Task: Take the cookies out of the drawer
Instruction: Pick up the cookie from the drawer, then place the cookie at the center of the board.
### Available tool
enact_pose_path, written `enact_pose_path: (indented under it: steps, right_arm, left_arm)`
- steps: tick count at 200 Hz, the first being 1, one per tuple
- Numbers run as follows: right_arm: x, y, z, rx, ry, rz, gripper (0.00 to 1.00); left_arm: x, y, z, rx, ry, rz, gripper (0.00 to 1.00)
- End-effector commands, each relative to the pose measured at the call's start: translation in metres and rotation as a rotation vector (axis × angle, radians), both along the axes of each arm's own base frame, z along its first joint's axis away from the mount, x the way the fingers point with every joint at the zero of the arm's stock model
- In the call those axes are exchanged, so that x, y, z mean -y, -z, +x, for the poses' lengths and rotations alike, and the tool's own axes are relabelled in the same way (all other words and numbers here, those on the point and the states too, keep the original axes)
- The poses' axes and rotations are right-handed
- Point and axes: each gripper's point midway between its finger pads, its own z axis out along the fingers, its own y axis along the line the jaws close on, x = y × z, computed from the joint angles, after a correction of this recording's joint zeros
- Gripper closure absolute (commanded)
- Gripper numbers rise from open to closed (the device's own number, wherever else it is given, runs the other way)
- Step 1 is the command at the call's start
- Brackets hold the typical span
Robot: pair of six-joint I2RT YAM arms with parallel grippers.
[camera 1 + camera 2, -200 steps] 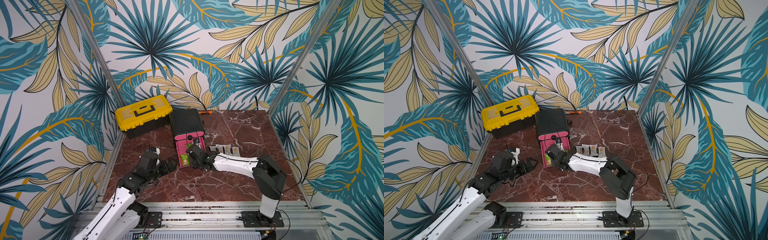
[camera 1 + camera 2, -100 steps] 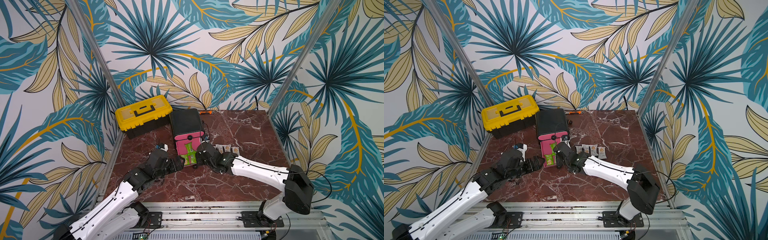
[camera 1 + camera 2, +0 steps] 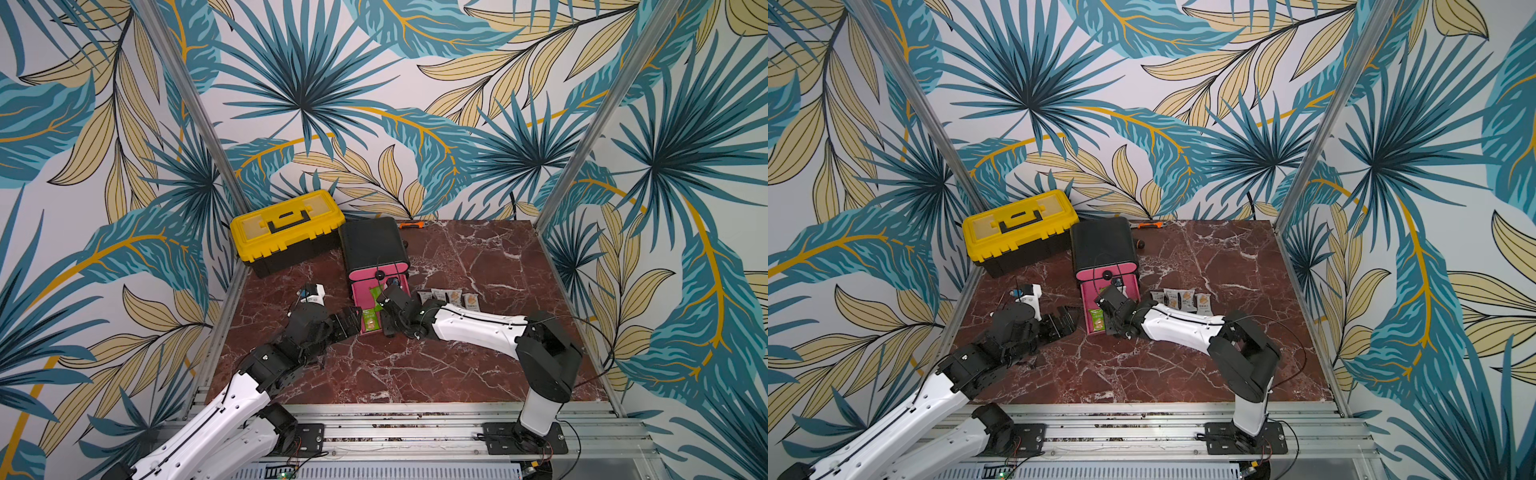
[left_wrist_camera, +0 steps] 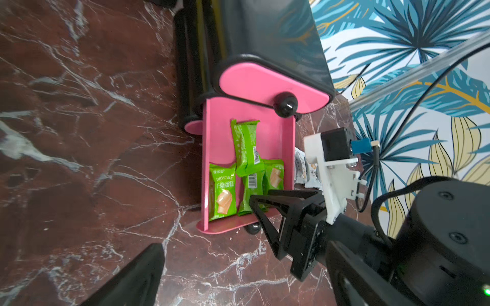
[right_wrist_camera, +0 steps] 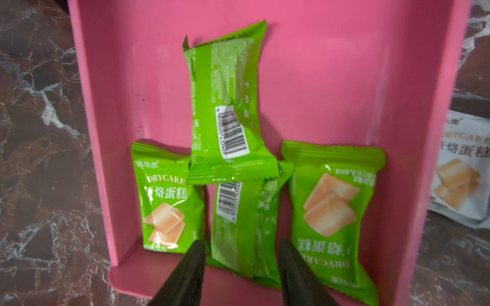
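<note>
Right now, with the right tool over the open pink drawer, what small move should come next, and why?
Probably lower the right tool a little and close it on the middle green cookie packet. Its open fingers stand one on each side of that packet, which lies barcode up in the pink drawer, its far end under another green packet.

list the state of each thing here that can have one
lower pink drawer: pulled open
upper pink drawer: shut
yellow toolbox: lid closed
green cookie packets: sealed, four lying in the lower drawer
white cookie packets: sealed, out on the table
right gripper: open over a green packet's end
left gripper: open, empty
</note>
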Motion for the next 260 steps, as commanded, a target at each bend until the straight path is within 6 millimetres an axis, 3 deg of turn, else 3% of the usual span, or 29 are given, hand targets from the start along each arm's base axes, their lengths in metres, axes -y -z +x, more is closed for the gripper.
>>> enact_pose_path:
  steps: [1,38,89,137,195,260]
  right_arm:
    - [0.003,0.005,0.008,0.008,0.014,-0.045,0.51]
    - [0.003,0.023,0.011,-0.008,0.027,-0.076,0.52]
    - [0.004,0.029,0.016,0.013,0.053,-0.080,0.61]
    - [0.004,0.002,0.014,0.037,0.037,-0.046,0.75]
    - [0.004,-0.019,0.001,0.002,0.013,-0.003,0.78]
    - [0.011,-0.057,-0.009,0.039,-0.002,0.080,0.78]
  left_arm:
    - [-0.020,0.008,-0.004,-0.009,-0.032,0.047,0.00]
    - [-0.032,0.016,-0.011,-0.017,-0.057,0.057,0.00]
    - [-0.022,0.019,-0.010,-0.042,-0.013,0.040,0.00]
    - [-0.016,-0.004,-0.013,-0.032,0.030,0.032,0.00]
    - [-0.012,-0.035,-0.017,0.013,0.040,-0.035,0.00]
    - [-0.009,-0.030,-0.019,-0.023,0.046,-0.057,0.00]
